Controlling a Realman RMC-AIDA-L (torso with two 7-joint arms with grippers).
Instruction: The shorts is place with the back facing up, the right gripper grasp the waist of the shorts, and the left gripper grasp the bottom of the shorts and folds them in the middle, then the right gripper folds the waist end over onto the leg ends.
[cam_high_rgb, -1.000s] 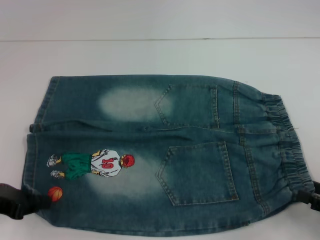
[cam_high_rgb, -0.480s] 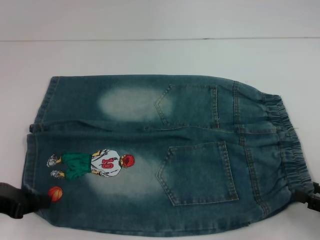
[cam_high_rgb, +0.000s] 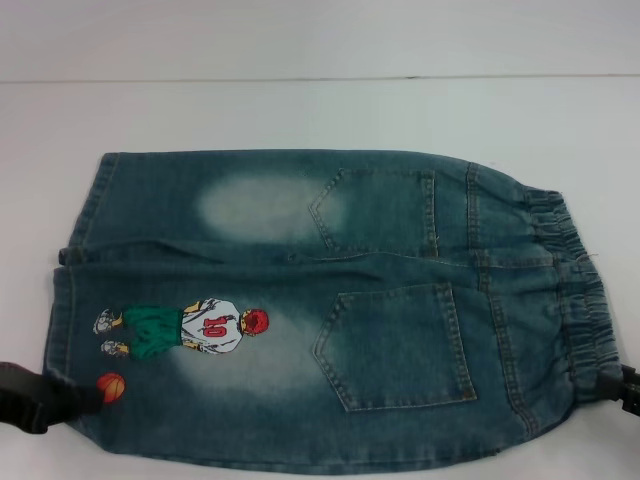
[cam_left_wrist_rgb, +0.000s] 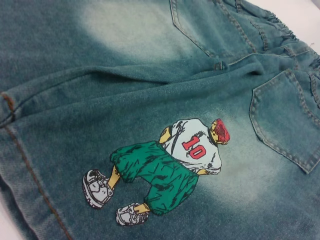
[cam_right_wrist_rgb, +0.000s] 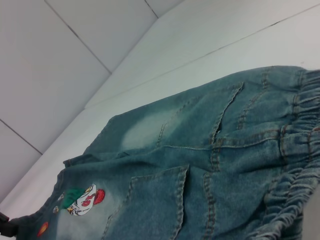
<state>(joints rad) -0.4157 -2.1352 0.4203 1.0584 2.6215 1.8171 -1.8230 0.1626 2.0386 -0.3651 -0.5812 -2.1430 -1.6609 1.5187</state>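
Observation:
The shorts (cam_high_rgb: 300, 300) lie flat with the back up, showing two patch pockets and the number 10 basketball player print (cam_high_rgb: 190, 328). The leg hems (cam_high_rgb: 62, 300) are at the left and the gathered waist (cam_high_rgb: 575, 280) is at the right. My left gripper (cam_high_rgb: 70, 400) sits at the near corner of the bottom hem, beside the small basketball print. At the near corner of the waist is my right gripper (cam_high_rgb: 622, 385), mostly cut off by the picture's edge. The left wrist view shows the print (cam_left_wrist_rgb: 165, 165) and hem (cam_left_wrist_rgb: 20, 165) up close. The right wrist view shows the waistband (cam_right_wrist_rgb: 300, 150).
A white table (cam_high_rgb: 320, 110) carries the shorts, and its far edge runs as a thin line behind them. The near edge of the shorts lies almost at the bottom of the head view. Pale tiled flooring (cam_right_wrist_rgb: 60, 60) shows past the table in the right wrist view.
The right gripper has begun to close at the waist corner. The left gripper has stayed still at the hem corner. The shorts lie as before.

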